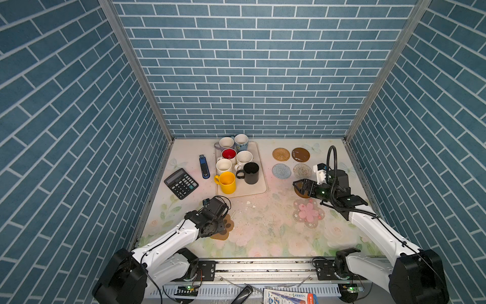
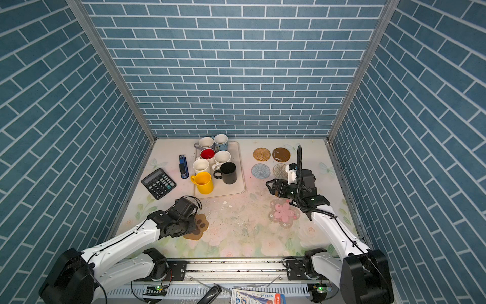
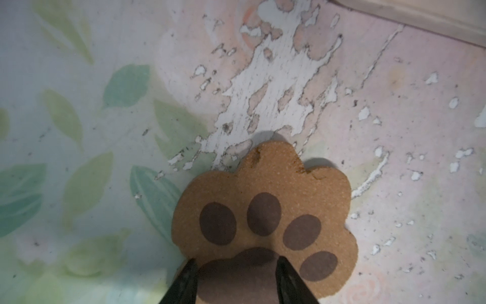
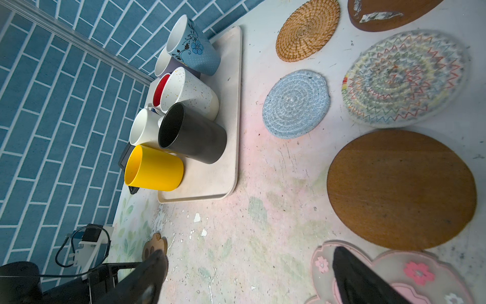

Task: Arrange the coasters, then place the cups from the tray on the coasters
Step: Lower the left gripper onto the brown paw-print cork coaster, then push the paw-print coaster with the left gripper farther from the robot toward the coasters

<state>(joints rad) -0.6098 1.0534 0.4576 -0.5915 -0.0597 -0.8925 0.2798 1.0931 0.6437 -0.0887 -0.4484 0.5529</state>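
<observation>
Several cups, among them a yellow cup (image 1: 226, 181) and a black cup (image 1: 251, 172), stand on the beige tray (image 1: 263, 181). Coasters lie to its right: woven tan (image 1: 281, 154), brown disc (image 1: 300, 154), pale blue (image 1: 281, 171), whitish woven (image 1: 302, 171), pink flower (image 1: 308, 212). A second brown disc (image 4: 399, 189) lies partly under my right gripper (image 4: 252, 263), which hovers wide open and empty. My left gripper (image 3: 236, 263) is low over the brown paw-shaped coaster (image 3: 263, 184) at the front left. Its fingers stand apart over the big pad; contact cannot be told.
A black calculator (image 1: 181, 183) and a blue stapler (image 1: 204, 167) lie left of the tray. Blue brick walls close in the back and both sides. The tablecloth is worn and flaking in the middle.
</observation>
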